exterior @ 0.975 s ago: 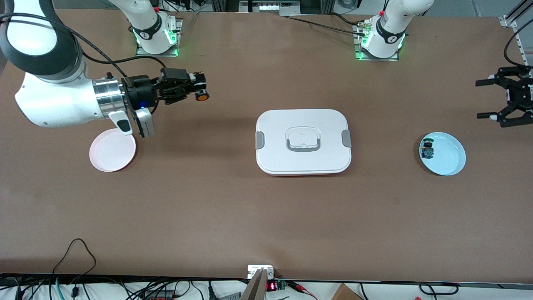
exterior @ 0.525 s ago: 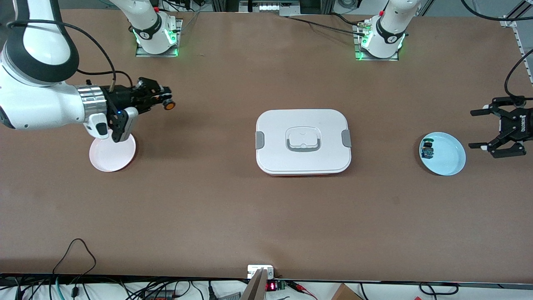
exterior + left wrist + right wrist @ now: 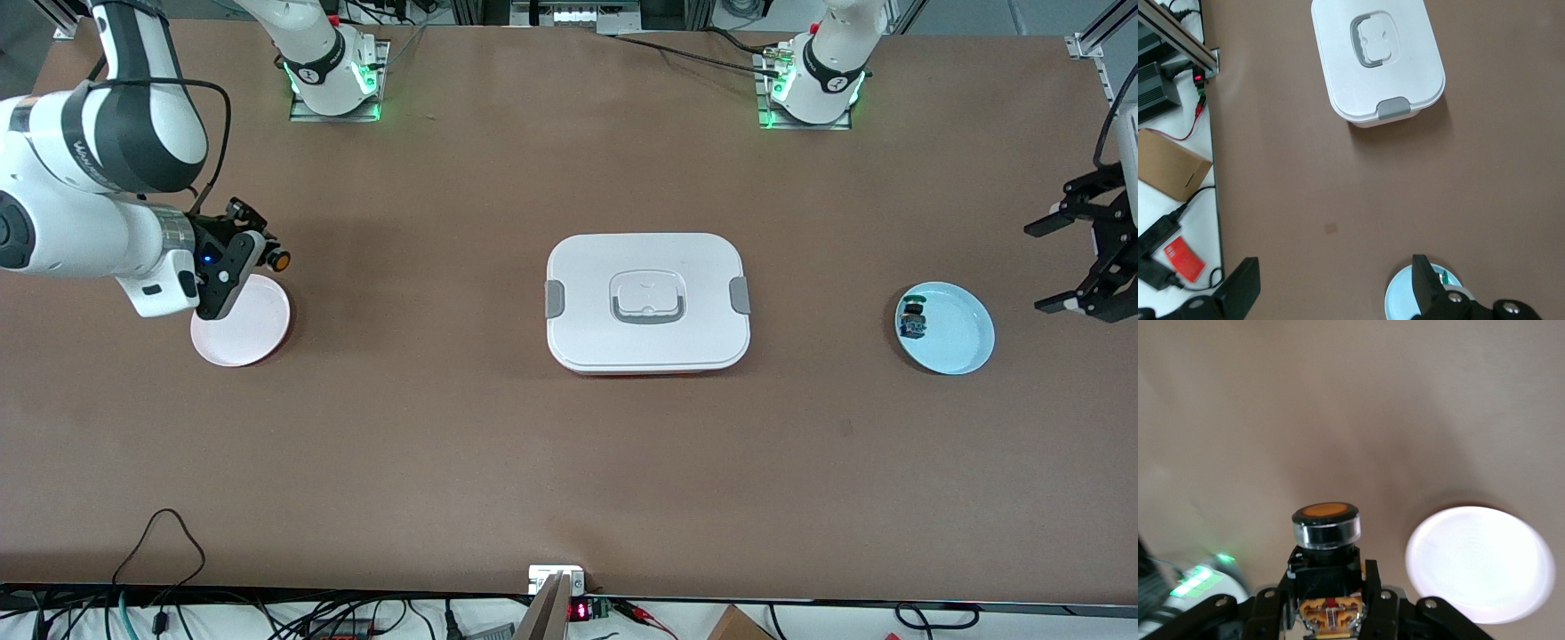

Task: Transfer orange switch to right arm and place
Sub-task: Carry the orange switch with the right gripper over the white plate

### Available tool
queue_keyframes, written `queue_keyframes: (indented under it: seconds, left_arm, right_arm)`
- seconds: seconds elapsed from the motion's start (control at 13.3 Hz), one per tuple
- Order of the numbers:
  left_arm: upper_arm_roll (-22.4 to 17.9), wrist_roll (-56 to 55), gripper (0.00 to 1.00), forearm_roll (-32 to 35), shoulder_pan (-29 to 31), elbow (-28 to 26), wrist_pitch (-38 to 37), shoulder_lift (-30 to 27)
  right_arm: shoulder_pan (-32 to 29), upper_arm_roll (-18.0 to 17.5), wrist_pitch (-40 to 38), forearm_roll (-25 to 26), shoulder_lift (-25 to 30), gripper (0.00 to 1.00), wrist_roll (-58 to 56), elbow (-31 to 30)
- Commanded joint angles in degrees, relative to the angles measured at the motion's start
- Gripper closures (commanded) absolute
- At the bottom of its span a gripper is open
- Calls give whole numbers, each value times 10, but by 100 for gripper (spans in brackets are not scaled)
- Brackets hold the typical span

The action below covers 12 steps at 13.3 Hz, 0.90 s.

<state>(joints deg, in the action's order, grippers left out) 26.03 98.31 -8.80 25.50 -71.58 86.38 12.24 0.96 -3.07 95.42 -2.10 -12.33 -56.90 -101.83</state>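
My right gripper (image 3: 260, 255) is shut on the orange switch (image 3: 279, 260), a black body with a round orange cap. It holds it in the air above the rim of the pink plate (image 3: 240, 333) at the right arm's end of the table. In the right wrist view the switch (image 3: 1326, 533) sits between the two fingers, cap pointing away, with the pink plate (image 3: 1480, 563) beside it. My left gripper (image 3: 1086, 258) is open and empty, up in the air beside the light blue plate (image 3: 956, 342) at the left arm's end.
A white lidded box (image 3: 647, 302) with grey clips sits mid-table. The blue plate holds a small switch with blue and green parts (image 3: 912, 320). In the left wrist view the box (image 3: 1377, 61) and the blue plate's rim (image 3: 1399, 300) show.
My right arm has drawn back toward its end of the table and lowered, carrying the orange switch to the pink plate's rim. My left gripper has shifted toward the table's edge, still open.
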Motion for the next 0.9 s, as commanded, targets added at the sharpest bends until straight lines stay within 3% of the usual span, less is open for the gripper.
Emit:
queue_keyframes:
  seconds: [0.0,0.22,0.45,0.67,0.82]
  left_arm:
    - [-75,-114,0,21,-76,-49,21,-47]
    - [-165,-320,0,27,-160,-125,58,-98]
    - [-185,-543,0,74,-207,-159,71,-118]
    - [-227,-654,0,99,-250,-180,88,-119]
    - [-230,-730,0,100,-252,-192,96,-125]
  right_arm:
    - [-25,-9,83,41,15,98,-66,-63]
    - [-45,-9,181,67,16,98,-136,-116]
    - [-60,-9,265,94,15,98,-199,-156]
    - [-74,-9,335,112,10,98,-266,-184]
    - [-83,-9,377,118,8,98,-302,-206]
